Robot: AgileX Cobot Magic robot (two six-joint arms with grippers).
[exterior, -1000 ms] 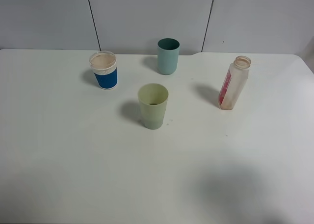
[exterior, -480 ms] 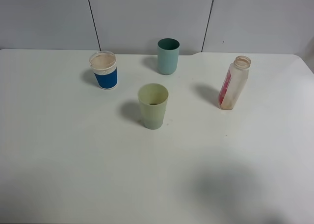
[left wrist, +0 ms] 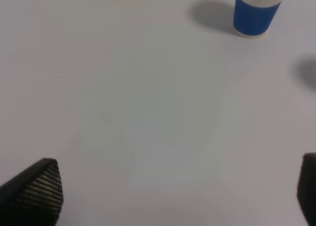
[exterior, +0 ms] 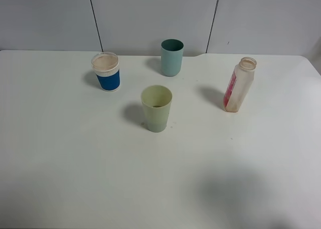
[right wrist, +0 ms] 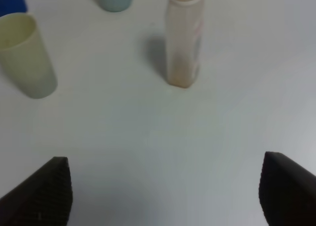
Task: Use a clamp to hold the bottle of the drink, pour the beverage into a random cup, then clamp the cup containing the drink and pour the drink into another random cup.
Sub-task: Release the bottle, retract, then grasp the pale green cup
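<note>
You looked down on a white desk (exterior: 75, 164) where four things stood upright, all well apart. The bottle (exterior: 239, 84) stood at the right, capless, with its pink-red label down the side facing the middle. Its lowest part looked faintly brownish. The yellow-green cup (exterior: 156, 108) stood near the centre of the desk. Behind it, close to the wall, stood the teal cup (exterior: 172, 57). The blue cup (exterior: 106, 71), with its white rim band, stood to the left of that. Your left fingers (left wrist: 34, 196) were spread wide above the desk and held nothing, with the blue cup ahead of them. Your right fingers (right wrist: 44, 191) were also apart and empty. The bottle stood ahead between them, and the yellow-green cup was off to one side.
</note>
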